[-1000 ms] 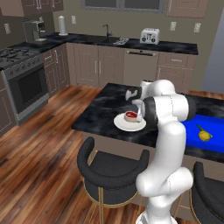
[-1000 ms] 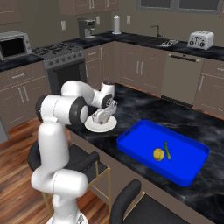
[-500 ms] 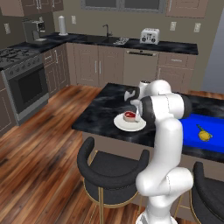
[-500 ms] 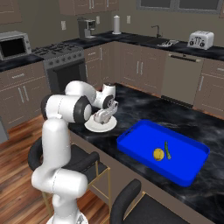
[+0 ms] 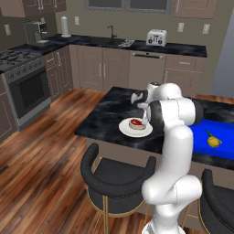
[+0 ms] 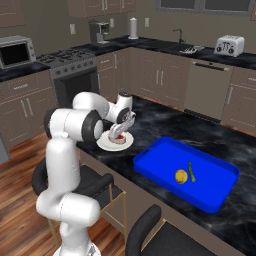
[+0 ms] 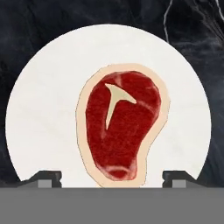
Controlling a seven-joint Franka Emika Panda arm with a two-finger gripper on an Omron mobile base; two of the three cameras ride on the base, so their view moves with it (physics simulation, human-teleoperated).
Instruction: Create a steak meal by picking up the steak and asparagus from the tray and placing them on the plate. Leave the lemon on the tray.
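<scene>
The red-pink steak [image 7: 120, 129] lies flat in the middle of the white plate [image 7: 48, 100], seen from straight above in the hand view. My gripper [image 7: 113, 179] is open, its fingertips [image 7: 49, 177] standing wide on either side of the steak's near end without touching it. From the base views the gripper [image 5: 145, 119] [image 6: 120, 131] hovers just over the plate [image 5: 125, 130] [image 6: 106, 145] and the steak [image 5: 135, 123] [image 6: 118, 139]. On the blue tray [image 6: 160, 160] [image 5: 201, 141] lie the yellow lemon [image 6: 181, 176] [image 5: 213, 141] and the thin green asparagus [image 6: 191, 170] [image 5: 208, 134].
The plate and tray sit on a dark marble island [image 6: 165, 127], plate near its front edge. Two dark stools [image 5: 119, 176] [image 6: 150, 235] stand in front of the island. Cabinets, a stove [image 6: 75, 70] and a toaster [image 5: 156, 37] line the far walls.
The jaws have spread wider and the steak now lies free on the plate. The arm has stayed over the plate.
</scene>
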